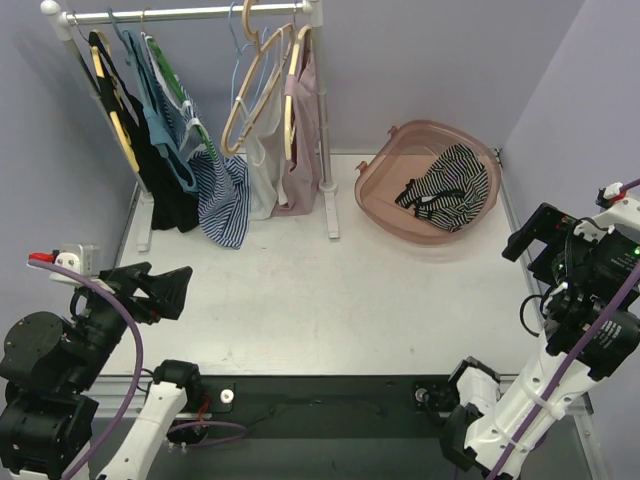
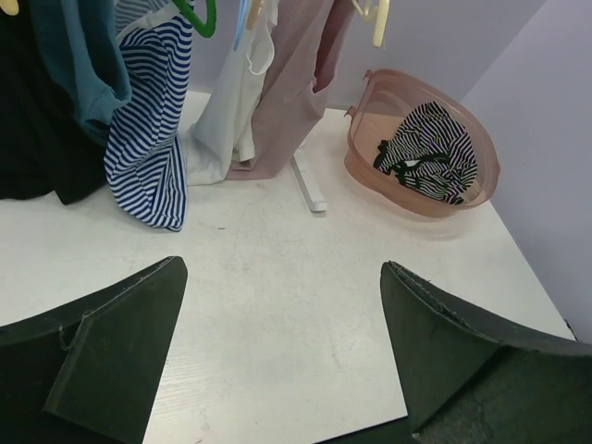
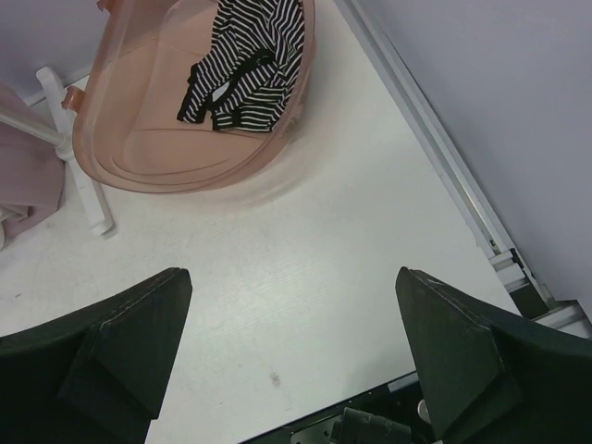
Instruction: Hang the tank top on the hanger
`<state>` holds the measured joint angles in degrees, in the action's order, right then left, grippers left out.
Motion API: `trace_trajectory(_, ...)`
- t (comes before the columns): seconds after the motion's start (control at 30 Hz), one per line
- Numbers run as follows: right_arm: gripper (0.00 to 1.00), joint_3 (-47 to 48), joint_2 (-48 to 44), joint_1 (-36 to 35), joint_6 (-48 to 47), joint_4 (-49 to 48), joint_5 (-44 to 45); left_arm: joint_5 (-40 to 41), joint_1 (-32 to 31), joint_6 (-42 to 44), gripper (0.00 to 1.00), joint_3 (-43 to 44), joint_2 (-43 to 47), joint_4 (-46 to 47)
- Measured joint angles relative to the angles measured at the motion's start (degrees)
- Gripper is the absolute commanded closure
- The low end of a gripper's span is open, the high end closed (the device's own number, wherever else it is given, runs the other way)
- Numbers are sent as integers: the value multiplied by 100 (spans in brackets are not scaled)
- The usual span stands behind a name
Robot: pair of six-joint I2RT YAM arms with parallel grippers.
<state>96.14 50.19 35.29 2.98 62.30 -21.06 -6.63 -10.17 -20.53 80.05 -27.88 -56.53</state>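
Note:
The black-and-white striped tank top lies crumpled in a pink basin at the back right of the table. It also shows in the left wrist view and the right wrist view. The slim pale-blue hanger hangs bare on the rail at the back, next to the tan wooden hangers. My left gripper is open and empty above the near left of the table, shown too in its wrist view. My right gripper is open and empty at the right edge, shown too in its wrist view, in front of the basin.
A white clothes rack stands at the back left with black, teal, blue-and-white striped, white and pink garments and tan wooden hangers. Its foot rests on the table left of the basin. Purple walls close in the left, back and right.

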Motion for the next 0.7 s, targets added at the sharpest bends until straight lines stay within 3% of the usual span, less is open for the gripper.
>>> trace_trajectory(0.2,0,-227,79,0,-234,-216,-671,66,0,-9,3,-234,131,20)
trace_trajectory(0.43,0,-957,262,-271,-1106,-485,-2881,85,-2,-164,3,-876,282,195)
trace_trajectory(0.57,1,-1189,927,-1694,-1272,-835,-2557,83,-2,-295,3,-1338,363,407)
trace_trajectory(0.7,1,-1290,1829,-2531,-1296,-1198,-1602,85,-2,-422,3,-1912,459,612)
